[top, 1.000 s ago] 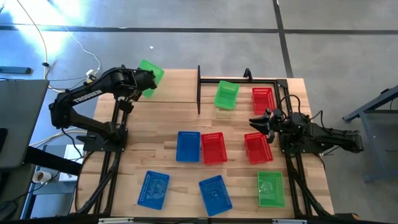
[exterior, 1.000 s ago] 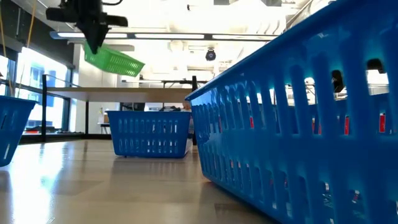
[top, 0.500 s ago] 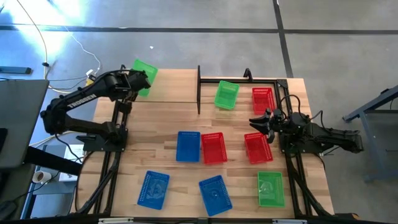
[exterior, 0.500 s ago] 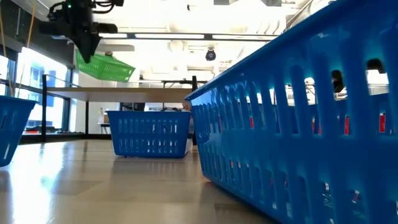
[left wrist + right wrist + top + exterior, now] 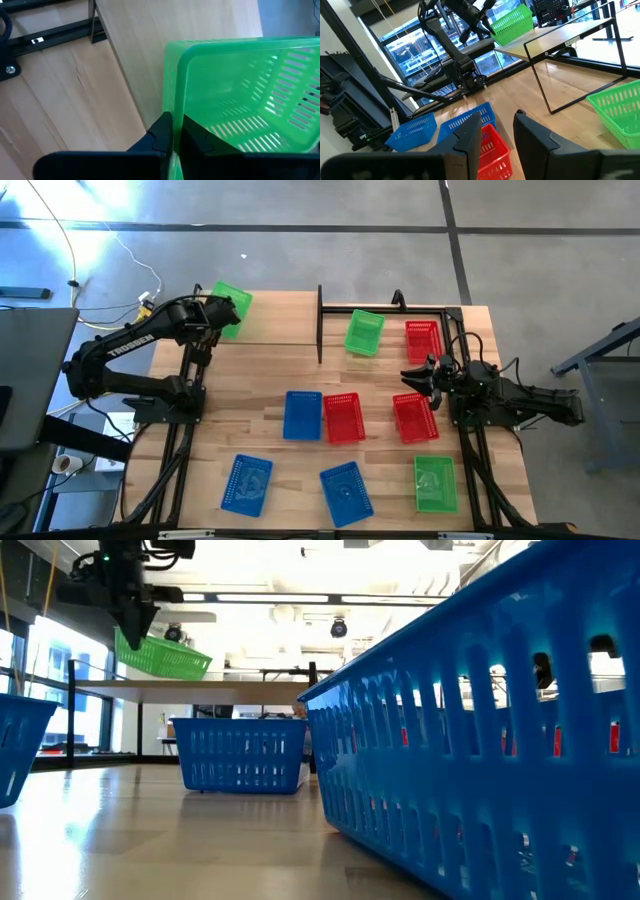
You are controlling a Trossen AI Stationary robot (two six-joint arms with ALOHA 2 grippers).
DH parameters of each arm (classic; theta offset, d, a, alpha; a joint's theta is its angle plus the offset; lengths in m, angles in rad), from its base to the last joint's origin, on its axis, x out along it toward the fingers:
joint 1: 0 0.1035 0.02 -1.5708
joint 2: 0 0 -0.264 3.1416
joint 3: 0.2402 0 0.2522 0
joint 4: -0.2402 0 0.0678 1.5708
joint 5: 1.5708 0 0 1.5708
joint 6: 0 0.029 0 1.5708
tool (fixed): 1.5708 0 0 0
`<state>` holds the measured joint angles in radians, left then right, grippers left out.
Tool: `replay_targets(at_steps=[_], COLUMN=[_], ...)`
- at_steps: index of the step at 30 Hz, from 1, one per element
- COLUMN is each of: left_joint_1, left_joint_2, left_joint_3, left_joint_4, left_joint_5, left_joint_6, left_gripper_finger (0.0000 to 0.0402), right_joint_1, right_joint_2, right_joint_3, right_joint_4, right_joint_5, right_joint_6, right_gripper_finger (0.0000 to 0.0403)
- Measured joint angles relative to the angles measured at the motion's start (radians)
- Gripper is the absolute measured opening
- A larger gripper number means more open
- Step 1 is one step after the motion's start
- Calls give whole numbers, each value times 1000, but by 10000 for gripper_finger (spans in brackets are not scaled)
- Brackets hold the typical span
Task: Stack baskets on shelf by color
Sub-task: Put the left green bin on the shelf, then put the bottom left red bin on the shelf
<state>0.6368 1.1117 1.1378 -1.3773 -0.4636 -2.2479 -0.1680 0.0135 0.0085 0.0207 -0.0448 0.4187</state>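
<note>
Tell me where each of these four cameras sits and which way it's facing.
High: overhead, straight down on table, both arms.
Low: tabletop height, level across blue baskets; left claw comes in from above.
Left wrist: on left arm, past its fingers pinching the green basket wall.
Right wrist: on right arm, past its open claw over the red basket.
Shared: the held green basket shows in all four.

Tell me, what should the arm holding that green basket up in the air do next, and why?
Probably lower it onto the shelf. The left gripper has its jaws clamped on the rim of the green basket, which hangs tilted above the shelf's far left end, not resting on the board yet.
</note>
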Motion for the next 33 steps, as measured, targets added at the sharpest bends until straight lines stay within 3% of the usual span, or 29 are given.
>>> replay_targets(at_steps=[20, 33], left_joint_1=[34, -1], left_joint_2=[-38, -212], left_joint_3=[0, 0], left_joint_4=[1, 59], left_joint_5=[-21, -40], left_joint_6=[6, 324], left_gripper_finger=[87, 87], right_joint_1=[0, 0], right_joint_2=[0, 0], right_joint_3=[0, 0], right_joint_4=[0, 0], right_joint_5=[0, 0], right_joint_6=[0, 0], right_gripper_finger=[101, 101])
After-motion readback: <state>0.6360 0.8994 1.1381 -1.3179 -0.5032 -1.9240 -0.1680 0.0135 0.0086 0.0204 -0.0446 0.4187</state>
